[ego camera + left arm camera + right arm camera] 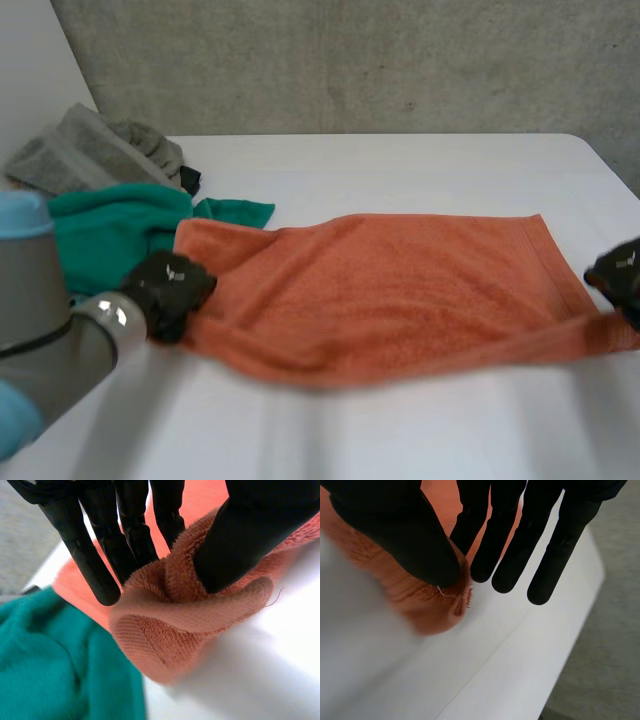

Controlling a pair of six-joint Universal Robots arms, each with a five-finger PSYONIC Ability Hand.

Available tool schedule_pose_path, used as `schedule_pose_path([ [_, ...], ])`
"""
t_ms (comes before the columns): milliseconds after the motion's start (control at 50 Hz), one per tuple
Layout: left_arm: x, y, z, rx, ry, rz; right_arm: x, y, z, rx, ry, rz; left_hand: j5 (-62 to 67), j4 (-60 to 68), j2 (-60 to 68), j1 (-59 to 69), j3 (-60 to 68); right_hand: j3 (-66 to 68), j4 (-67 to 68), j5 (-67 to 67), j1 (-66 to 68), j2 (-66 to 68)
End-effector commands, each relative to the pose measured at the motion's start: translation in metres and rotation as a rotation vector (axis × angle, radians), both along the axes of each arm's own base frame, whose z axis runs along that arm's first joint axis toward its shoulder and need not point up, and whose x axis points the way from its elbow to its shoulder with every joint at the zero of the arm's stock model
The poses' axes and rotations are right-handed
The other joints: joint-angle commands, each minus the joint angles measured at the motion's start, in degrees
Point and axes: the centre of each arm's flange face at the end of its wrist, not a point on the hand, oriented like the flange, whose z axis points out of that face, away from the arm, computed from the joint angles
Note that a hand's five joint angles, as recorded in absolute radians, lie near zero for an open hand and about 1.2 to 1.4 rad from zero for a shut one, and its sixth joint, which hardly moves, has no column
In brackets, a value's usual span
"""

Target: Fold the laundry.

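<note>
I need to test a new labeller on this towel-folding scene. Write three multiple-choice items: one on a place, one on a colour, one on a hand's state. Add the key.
1. Where does the teal towel lie relative to the orange towel?
A. At its left end, near the left hand
B. On top of its middle
C. Beyond its right end

2. What colour is the crumpled towel behind the teal one?
A. White
B. Orange
C. Grey

3. What is the right hand doing?
A. Open, touching nothing
B. Pinching a near corner of the orange towel
C. Curled on nothing

Key:
1 A: in the head view the teal towel meets the orange towel's left end.
2 C: the grey towel lies there.
3 B: the right wrist view shows the thumb pressing the corner against a finger.
</note>
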Motion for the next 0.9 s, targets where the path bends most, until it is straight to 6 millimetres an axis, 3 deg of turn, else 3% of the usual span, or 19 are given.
schedule_pose_path([
  [20,-0.018,-0.057,-0.001,-0.083,0.131,0.059,0.021,-0.052,0.005,-0.219,-0.102,0.005,13.72,10.92,11.11,15.48,11.59,11.70,11.38,12.78,15.45,12.47],
  [60,-0.020,-0.069,-0.003,-0.102,0.131,0.077,0.034,-0.065,0.001,-0.277,-0.108,0.040,13.72,10.92,11.11,15.48,11.59,11.70,11.38,12.78,15.45,12.47],
  [200,-0.036,-0.119,-0.012,-0.189,0.130,0.149,0.049,-0.110,-0.008,-0.421,-0.103,0.037,13.72,10.92,11.11,15.48,11.59,11.70,11.38,12.78,15.45,12.47],
  [440,-0.054,-0.169,-0.024,-0.310,0.176,0.148,0.080,-0.168,-0.041,-0.534,-0.112,0.063,13.72,10.92,11.11,15.48,11.59,10.43,10.11,11.51,14.18,11.20],
  [460,-0.057,-0.170,-0.024,-0.325,0.179,0.138,0.082,-0.170,-0.046,-0.527,-0.108,0.062,-27.56,-30.36,-30.16,-25.80,-29.69,-19.72,-20.04,-18.65,-15.97,-18.95],
  [480,-0.058,-0.170,-0.024,-0.329,0.183,0.134,0.085,-0.170,-0.051,-0.520,-0.105,0.066,-56.28,-59.08,-58.89,-54.52,-58.41,-56.83,-57.15,-55.75,-53.08,-56.06],
  [520,-0.064,-0.168,-0.021,-0.343,0.195,0.121,0.096,-0.169,-0.060,-0.505,-0.098,0.088,-46.51,-49.31,-49.12,-44.75,-48.64,-58.30,-58.62,-57.22,-54.55,-57.53],
  [540,-0.065,-0.167,-0.019,-0.350,0.198,0.121,0.097,-0.169,-0.062,-0.502,-0.097,0.085,-56.28,-59.08,-58.89,-54.52,-58.41,-58.30,-58.62,-57.22,-54.55,-57.53],
  [600,-0.069,-0.167,-0.013,-0.376,0.214,0.118,0.102,-0.168,-0.045,-0.538,-0.111,0.084,-56.28,-59.08,-58.89,-54.52,-58.41,-58.30,-58.62,-57.22,-54.55,-57.53],
  [640,-0.070,-0.166,-0.009,-0.388,0.222,0.116,0.101,-0.167,-0.023,-0.574,-0.135,0.061,-56.28,-59.08,-58.89,-54.52,-58.41,-58.30,-58.62,-57.22,-54.55,-57.53],
  [720,-0.066,-0.159,0.031,-0.450,0.255,0.117,0.094,-0.161,0.016,-0.615,-0.241,0.005,-56.28,-59.08,-58.89,-54.52,-58.41,-58.30,-58.62,-57.22,-54.55,-57.53],
  [780,-0.064,-0.151,0.041,-0.454,0.259,0.107,0.087,-0.144,0.053,-0.624,-0.320,0.002,-56.28,-59.08,-58.89,-54.52,-58.41,-58.30,-58.62,-57.22,-54.55,-57.53],
  [840,-0.061,-0.137,0.053,-0.456,0.257,0.097,0.080,-0.131,0.066,-0.581,-0.344,0.032,-56.28,-59.08,-58.89,-54.52,-58.41,-58.30,-58.62,-57.22,-54.55,-57.53],
  [900,-0.057,-0.127,0.052,-0.430,0.248,0.089,0.069,-0.120,0.064,-0.493,-0.348,0.058,-56.28,-59.08,-58.89,-54.52,-58.41,-58.30,-58.62,-57.22,-54.55,-57.53],
])
